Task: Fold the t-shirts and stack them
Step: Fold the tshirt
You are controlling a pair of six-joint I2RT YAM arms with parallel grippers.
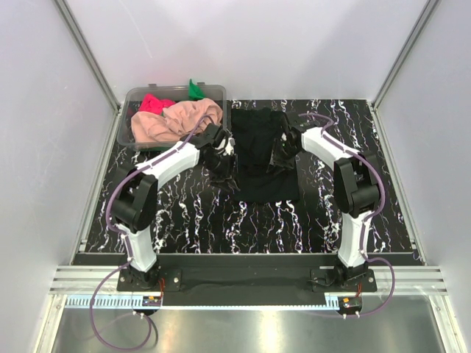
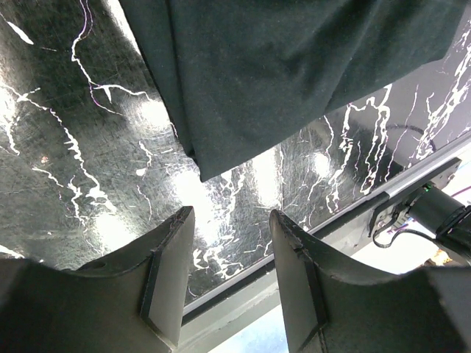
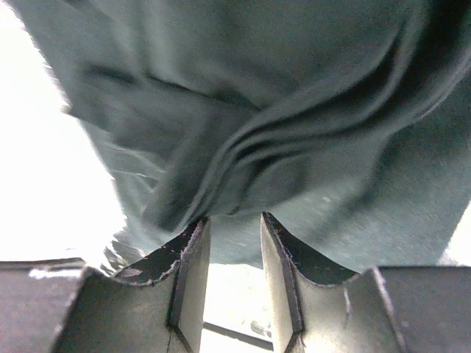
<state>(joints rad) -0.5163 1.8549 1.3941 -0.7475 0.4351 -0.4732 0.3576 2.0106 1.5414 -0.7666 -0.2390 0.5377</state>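
Observation:
A large black t-shirt (image 1: 259,158) lies spread on the marbled table, between my two grippers. My left gripper (image 1: 223,163) hovers at the shirt's left edge. In the left wrist view it (image 2: 229,213) stands open and empty, with a corner of the black t-shirt (image 2: 294,73) just ahead of it. My right gripper (image 1: 281,158) is at the shirt's right side. In the right wrist view it (image 3: 234,218) is open, its tips against rumpled folds of the black t-shirt (image 3: 294,125). The peach-pink t-shirt (image 1: 173,121), pink-red t-shirt (image 1: 154,103) and green t-shirt (image 1: 195,90) sit in the tub.
The clear plastic tub (image 1: 126,136) stands at the back left corner of the black marbled table (image 1: 221,220). White walls close in the left, right and back sides. The arm bases are bolted to the near edge.

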